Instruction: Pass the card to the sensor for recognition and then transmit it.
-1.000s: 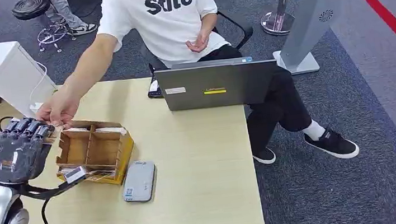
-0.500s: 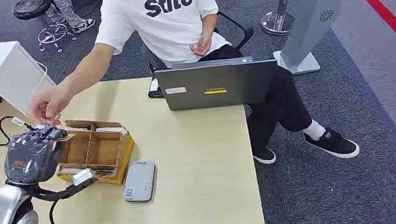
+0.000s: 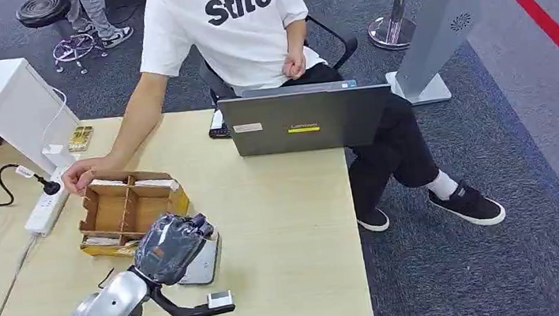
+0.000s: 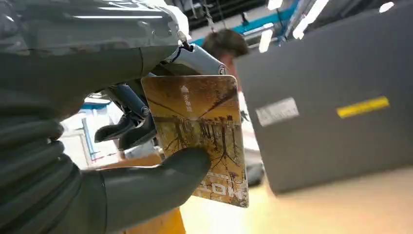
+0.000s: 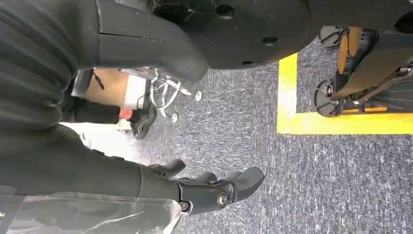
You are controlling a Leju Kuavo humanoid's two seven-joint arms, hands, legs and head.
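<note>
Card (image 4: 202, 139): pinched flat between thumb and fingers of the left robot hand (image 3: 171, 246), printed face toward the wrist camera, long axis running out past the fingertips.
Sensor (image 3: 201, 262): grey flat reader on the worktop (image 3: 284, 229), just beside the cardboard box (image 3: 133, 212); left robot hand directly over it, hiding most of it. Contact between card and sensor cannot be told.
Right robot hand (image 5: 214, 190): hanging over carpet, holding nothing, fingers loosely spread.
Person's hand (image 3: 80, 177): resting at the box's far corner.
</note>
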